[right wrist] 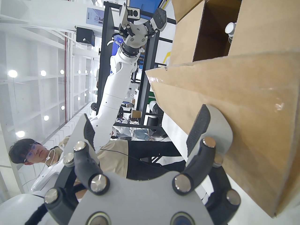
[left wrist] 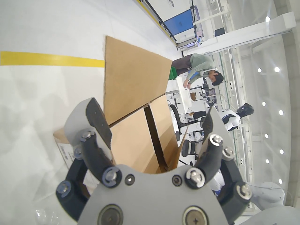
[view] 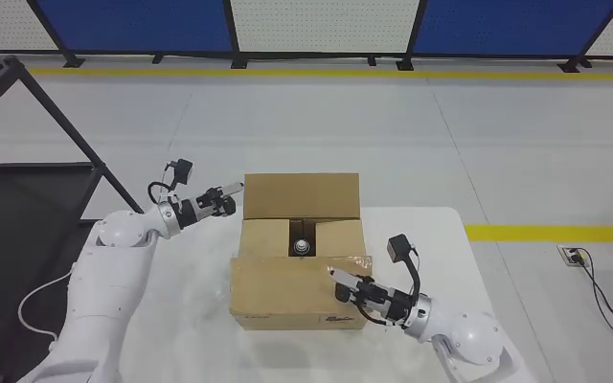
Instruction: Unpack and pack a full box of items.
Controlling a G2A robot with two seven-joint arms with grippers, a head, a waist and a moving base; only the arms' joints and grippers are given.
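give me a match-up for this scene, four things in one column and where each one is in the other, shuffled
Things:
1. left gripper
2. right gripper
3. far flap
4. white-capped item

Places:
A. down inside the box, in the gap between the flaps
B. at the near flap, toward its right end
C. swung open on the box's far side
D. by the box's far left corner

Pairs: 1-D, 2-B, 3-C, 4-A
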